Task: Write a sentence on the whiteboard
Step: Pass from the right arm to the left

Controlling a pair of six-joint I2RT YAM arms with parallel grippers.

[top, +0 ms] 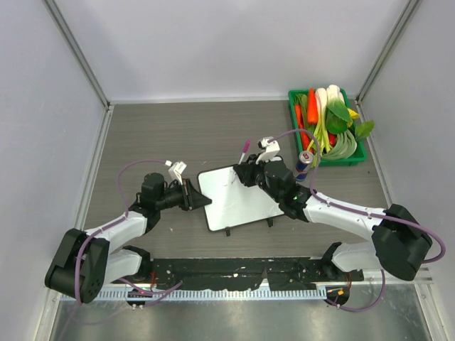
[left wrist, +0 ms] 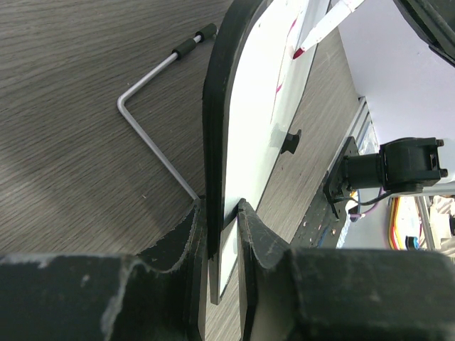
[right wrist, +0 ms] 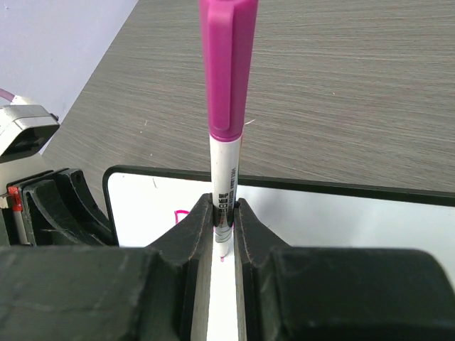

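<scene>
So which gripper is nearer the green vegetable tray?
Right. The right gripper, holding the pink marker over the whiteboard's far edge, sits just left of the green vegetable tray. The left gripper clamps the whiteboard's left edge, farther away across the board.

One whiteboard (top: 238, 202); one pink marker (right wrist: 227, 106); two pincers, left (left wrist: 222, 213) and right (right wrist: 225, 213); one crate (top: 334, 163); one can (top: 304, 165).

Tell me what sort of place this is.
Probably a robot lab test cell: white walls enclose a wood-grain table, a left arm and a right arm are bolted at its near edge, and a green tray holds vegetables, perhaps toys.
</scene>
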